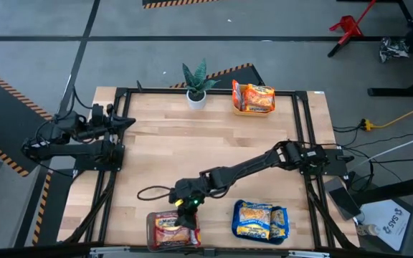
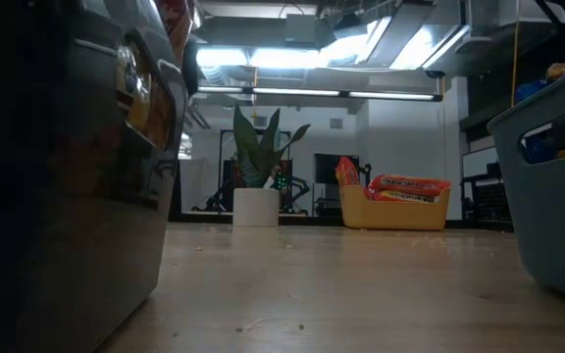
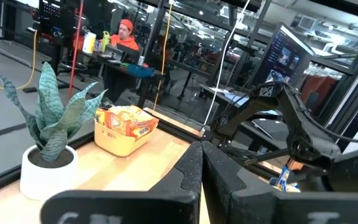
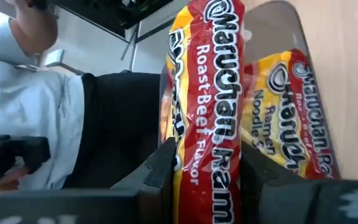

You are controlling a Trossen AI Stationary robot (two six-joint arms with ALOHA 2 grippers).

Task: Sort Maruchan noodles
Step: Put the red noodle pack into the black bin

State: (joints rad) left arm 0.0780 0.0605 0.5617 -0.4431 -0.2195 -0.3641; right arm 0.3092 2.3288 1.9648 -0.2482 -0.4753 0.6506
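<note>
The right claw (image 1: 185, 206) reaches across the pale wooden desk (image 1: 214, 143) toward its near edge and hangs just above the brown tray (image 1: 171, 229) near the near-left part of that edge; its two dark fingers (image 4: 160, 165) are closed narrowly on a shiny red Roast Beef Maruchan noodle packet (image 4: 207, 106), held on edge between them. Beneath it in the same tray lies another red-and-yellow Maruchan packet (image 4: 291, 118). A teal tray (image 1: 260, 221) just beside it along the near edge holds blue-and-yellow packets (image 1: 253, 215), and a yellow tray (image 1: 253, 100) at the far edge holds orange packets (image 1: 258, 94), next to a small green plant in a white pot (image 1: 196, 86). The left claw (image 1: 124, 122) waits over the left edge of the desk, its fingers (image 3: 194, 171) pressed fully together with nothing between them. In the right wrist view a person in a light grey sleeve (image 4: 30, 106) stands beyond the near edge
</note>
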